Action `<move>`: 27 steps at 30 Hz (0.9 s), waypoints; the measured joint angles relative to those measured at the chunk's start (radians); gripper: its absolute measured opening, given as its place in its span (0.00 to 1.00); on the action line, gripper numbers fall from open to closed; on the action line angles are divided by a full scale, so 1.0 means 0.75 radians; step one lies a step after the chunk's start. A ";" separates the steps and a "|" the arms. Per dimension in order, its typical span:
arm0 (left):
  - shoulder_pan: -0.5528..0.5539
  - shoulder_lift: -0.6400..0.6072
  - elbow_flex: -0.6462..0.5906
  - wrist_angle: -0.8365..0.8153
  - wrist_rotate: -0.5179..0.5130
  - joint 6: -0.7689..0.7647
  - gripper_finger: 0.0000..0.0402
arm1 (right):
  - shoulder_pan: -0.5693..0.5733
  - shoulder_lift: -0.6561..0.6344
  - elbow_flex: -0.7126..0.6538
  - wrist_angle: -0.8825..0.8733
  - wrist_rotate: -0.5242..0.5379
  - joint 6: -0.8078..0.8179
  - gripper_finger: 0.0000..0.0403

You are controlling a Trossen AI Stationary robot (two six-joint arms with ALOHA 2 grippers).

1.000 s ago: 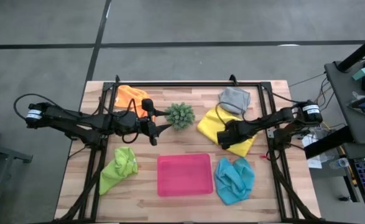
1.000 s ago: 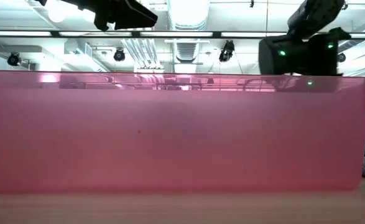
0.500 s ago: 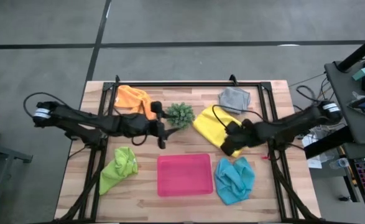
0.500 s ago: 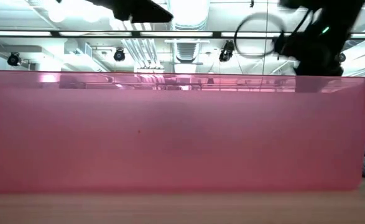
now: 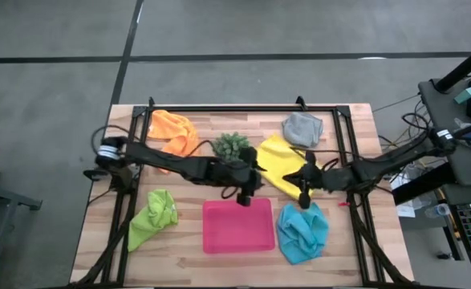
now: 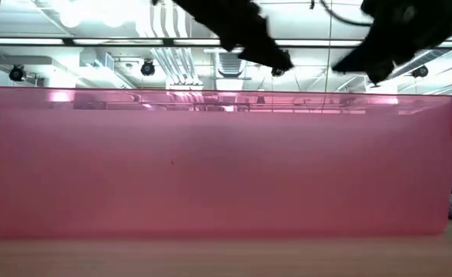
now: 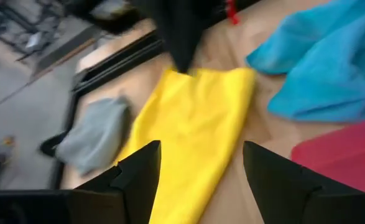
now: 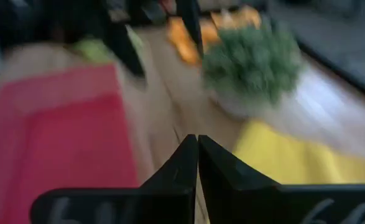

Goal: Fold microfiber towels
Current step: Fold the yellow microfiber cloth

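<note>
Both dark arms stretch well above the wooden table (image 5: 99,241) toward its middle. The left gripper (image 5: 245,195), fingers (image 7: 138,180) released and spread, hangs at the far edge of the flat pink rectangular tray (image 5: 237,225). The right gripper (image 5: 303,193), fingers (image 8: 185,163) pressed together with nothing visibly between them, hovers at the near tip of the fuzzy yellow microfiber towel (image 5: 279,160), which lies right of centre beside the spiky green plant (image 5: 232,145).

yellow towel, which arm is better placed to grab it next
Probably the left. The left gripper is open beside the yellow towel, which its wrist view shows straight ahead. The right gripper is shut at the towel's near edge and faces the plant.
</note>
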 joint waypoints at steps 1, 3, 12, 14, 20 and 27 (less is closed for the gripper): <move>0.000 0.029 0.031 -0.008 0.027 0.000 0.53 | -0.006 -0.034 -0.012 0.057 -0.007 -0.041 0.02; 0.000 0.087 0.097 0.007 0.085 -0.014 0.53 | -0.018 -0.114 -0.020 0.077 -0.018 -0.124 0.02; -0.001 0.303 0.325 0.015 0.113 -0.072 0.53 | -0.020 -0.443 -0.028 0.100 -0.023 -0.312 0.02; -0.001 0.357 0.382 0.016 0.114 -0.100 0.53 | -0.020 -0.486 -0.045 0.095 -0.023 -0.312 0.02; -0.001 0.556 0.603 0.012 0.127 -0.136 0.53 | -0.020 -0.545 -0.081 0.097 -0.022 -0.313 0.02; -0.001 0.783 0.863 0.012 0.323 -0.135 0.53 | -0.020 -0.562 -0.096 0.102 -0.022 -0.321 0.02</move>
